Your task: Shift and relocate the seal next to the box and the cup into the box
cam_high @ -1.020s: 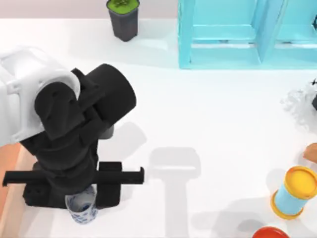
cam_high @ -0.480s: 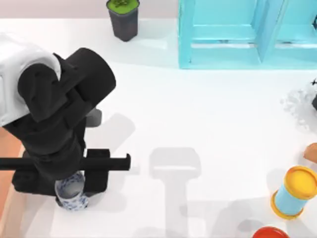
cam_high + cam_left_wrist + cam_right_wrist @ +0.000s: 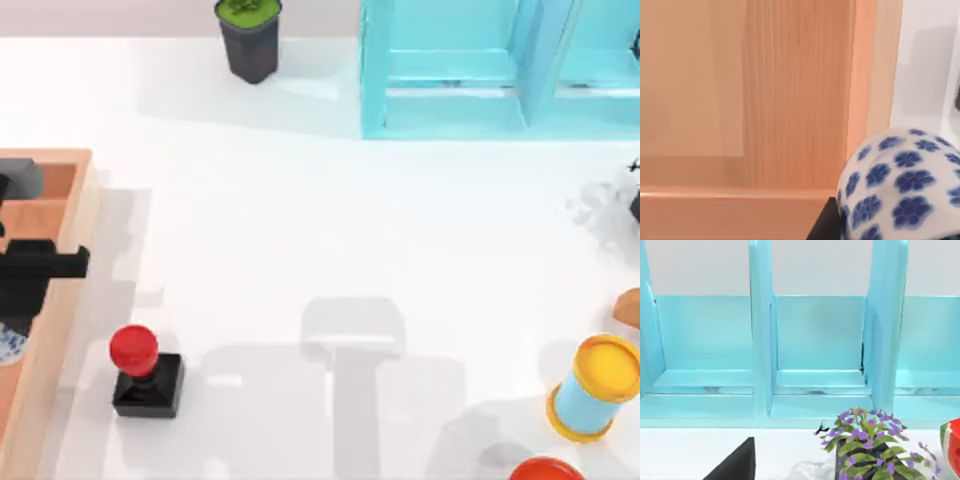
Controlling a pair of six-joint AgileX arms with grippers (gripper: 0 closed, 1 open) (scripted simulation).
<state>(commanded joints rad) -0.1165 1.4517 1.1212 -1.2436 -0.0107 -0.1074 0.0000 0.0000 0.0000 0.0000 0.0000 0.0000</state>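
Left gripper point(image 3: 15, 275) at the top view's left edge, its black fingers closed on the small white cup with blue flower pattern point(image 3: 900, 185) — the cup is carried over the large shallow box of orange-brown wood with pale tan rims point(image 3: 62, 300), and the left wrist view places it above the box's rim with the wooden floor spread beyond. One second ago the left arm stood over the table beside the box with the cup in its fingers; it has since swung leftward, uncovering the small seal with a glossy red ball knob on a square black base point(image 3: 145, 370), which stands upright on the white table point(image 3: 350, 230) just beside the box wall. The seal's placement looks complete — only the cup's release into the box appears to remain. The right arm is parked near the turquoise shelf unit point(image 3: 820, 340); whether its fingers are open cannot be told.
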